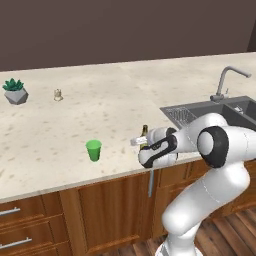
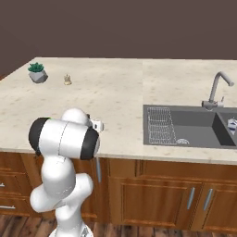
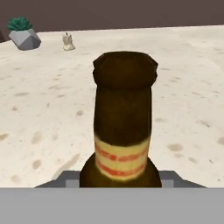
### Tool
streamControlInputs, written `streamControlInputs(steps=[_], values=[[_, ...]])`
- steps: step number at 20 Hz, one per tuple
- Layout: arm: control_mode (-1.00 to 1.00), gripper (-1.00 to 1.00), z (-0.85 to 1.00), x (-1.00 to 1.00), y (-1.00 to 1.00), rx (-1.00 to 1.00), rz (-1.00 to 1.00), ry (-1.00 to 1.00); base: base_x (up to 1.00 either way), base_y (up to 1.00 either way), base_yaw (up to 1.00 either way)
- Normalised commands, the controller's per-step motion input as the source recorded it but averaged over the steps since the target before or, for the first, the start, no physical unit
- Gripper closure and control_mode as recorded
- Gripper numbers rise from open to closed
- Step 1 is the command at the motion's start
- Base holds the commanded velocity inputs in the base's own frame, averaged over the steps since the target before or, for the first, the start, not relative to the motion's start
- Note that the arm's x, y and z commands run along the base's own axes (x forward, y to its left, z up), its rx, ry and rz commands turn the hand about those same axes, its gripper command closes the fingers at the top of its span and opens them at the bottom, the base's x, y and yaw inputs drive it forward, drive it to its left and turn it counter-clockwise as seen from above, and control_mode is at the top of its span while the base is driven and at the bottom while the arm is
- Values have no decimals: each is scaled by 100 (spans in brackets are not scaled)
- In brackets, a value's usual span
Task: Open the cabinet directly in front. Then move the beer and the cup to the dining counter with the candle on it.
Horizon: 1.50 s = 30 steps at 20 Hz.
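The beer (image 3: 124, 113), a dark brown bottle with a pale, red-striped label, stands upright between my fingers. My gripper (image 1: 141, 142) is shut on the beer (image 1: 144, 132) near the front edge of the dining counter (image 1: 100, 110). Whether the bottle's base touches the stone I cannot tell. The green cup (image 1: 93, 150) stands upright on the counter, to the left of the bottle and apart from it. The small pale candle (image 1: 58, 95) sits far back on the left (image 3: 67, 41), also seen from the right (image 2: 67, 79). My hand (image 2: 96, 125) reaches out from behind the white elbow.
A spiky green plant in a grey pot (image 1: 15, 91) stands left of the candle. A dark sink (image 2: 185, 125) with a faucet (image 2: 217, 90) is set into the counter to the right. Below the counter are wooden doors and drawers (image 1: 20, 230). A dark wall runs behind.
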Motion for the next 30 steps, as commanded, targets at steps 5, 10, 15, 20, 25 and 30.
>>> streamControlInputs(steps=[5, 10, 15, 20, 25, 30], values=[[-100, 100, -7, 55, 3, 0, -2, 0, 0, 0, 0], [-100, 100, 0, 0, 0, 0, 0, 0, 0, 0, 0], [-100, 100, -12, 0, 0, 0, 0, 0, 0, 0, 0], [-100, 100, -14, 7, 1, 0, 0, 0, 0, 0, 0], [-100, 100, -4, 0, 2, 0, 0, 0, 0, 0, 0], [-100, 100, 0, 0, 0, 0, 0, 0, 0, 0, 0]])
